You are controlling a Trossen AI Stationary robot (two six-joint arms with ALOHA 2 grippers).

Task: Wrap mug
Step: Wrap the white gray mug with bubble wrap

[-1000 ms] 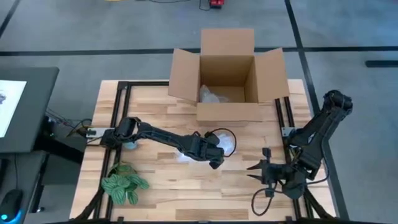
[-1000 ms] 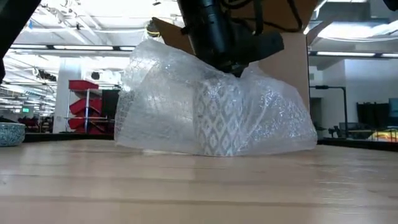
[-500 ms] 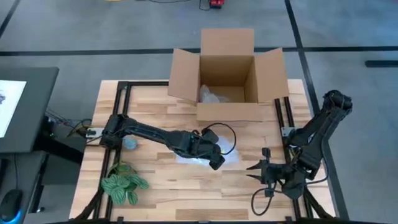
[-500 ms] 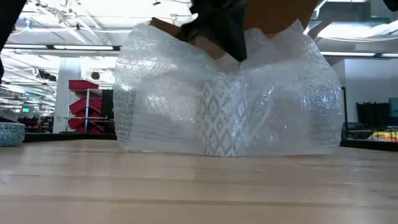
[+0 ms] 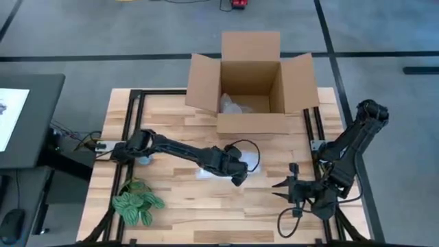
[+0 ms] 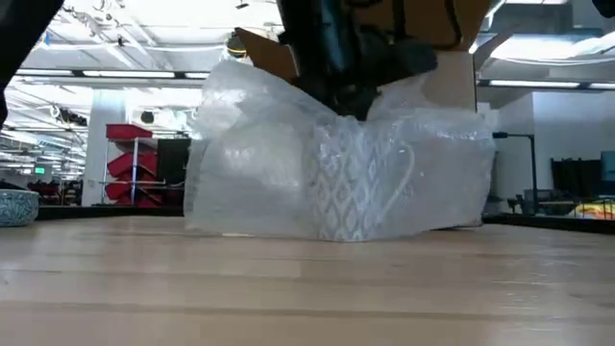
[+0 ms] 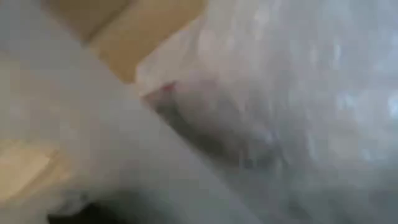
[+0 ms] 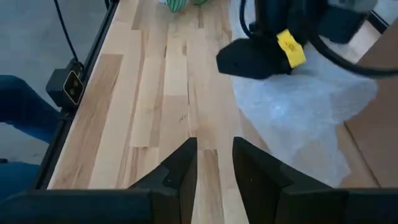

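Wooden table [image 5: 178,199], cardboard box [image 5: 251,86] behind, left gripper [image 5: 236,169] pinching bubble wrap [image 6: 288,163] over mug [image 6: 351,187], wrap now lower, right gripper [image 8: 214,163] parted.

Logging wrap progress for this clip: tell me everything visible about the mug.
The mug stands upright on the wooden table, pale with a grey diamond pattern, its handle showing on one side. Clear bubble wrap is draped over and around it. The left gripper sits directly above it, at the wrap's top.
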